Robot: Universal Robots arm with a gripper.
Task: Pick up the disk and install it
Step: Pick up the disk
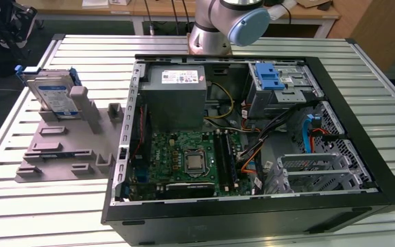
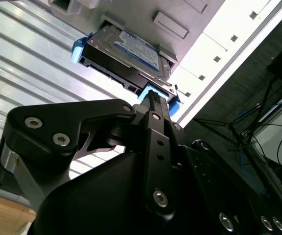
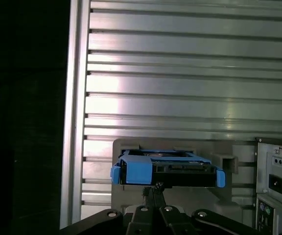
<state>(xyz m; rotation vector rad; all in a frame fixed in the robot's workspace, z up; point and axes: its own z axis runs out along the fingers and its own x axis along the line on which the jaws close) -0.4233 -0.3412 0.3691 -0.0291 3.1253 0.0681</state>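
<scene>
Now, exterior view's upper left: the silver metal disk in its blue plastic bracket (image 1: 52, 93) stands in a grey holder (image 1: 60, 154) on the slatted counter (image 1: 19, 206). First wrist view adds the black gripper (image 3: 153, 188), jaws together, just beside it.

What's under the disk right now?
The disk stands tilted in a grey holder on the slatted metal table. How its lower edge seats is hidden behind the holder's posts.
</scene>
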